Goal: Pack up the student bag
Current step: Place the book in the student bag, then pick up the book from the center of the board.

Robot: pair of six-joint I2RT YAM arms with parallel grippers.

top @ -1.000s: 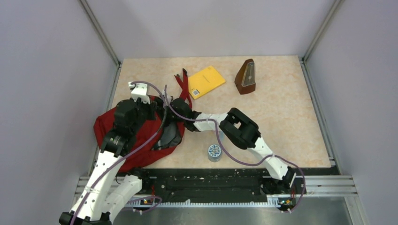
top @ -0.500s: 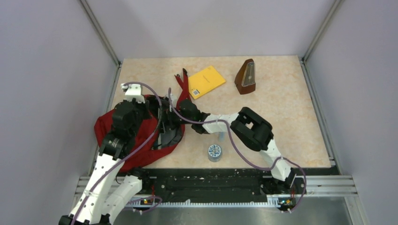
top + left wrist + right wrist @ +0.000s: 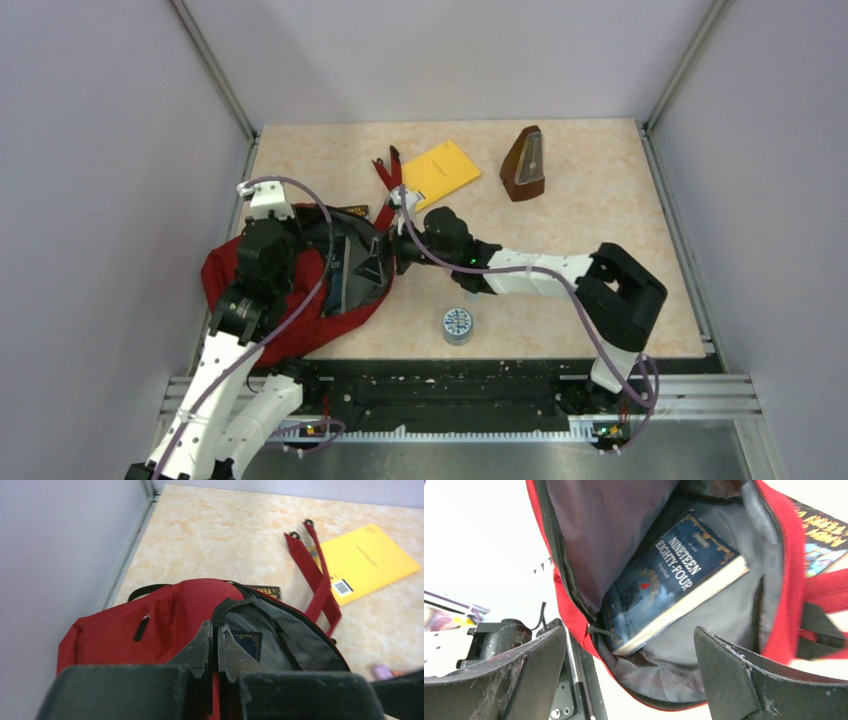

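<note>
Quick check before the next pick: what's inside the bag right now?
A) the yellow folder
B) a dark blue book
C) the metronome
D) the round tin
B: the right wrist view shows the book lying inside the open bag, while the top view shows the folder, metronome and tin outside it.

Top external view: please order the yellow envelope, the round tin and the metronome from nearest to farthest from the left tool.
1. yellow envelope: beyond the left tool and to its right, beside the red straps.
2. round tin: at the near edge, right of the student bag.
3. metronome: far side, furthest right.
</note>
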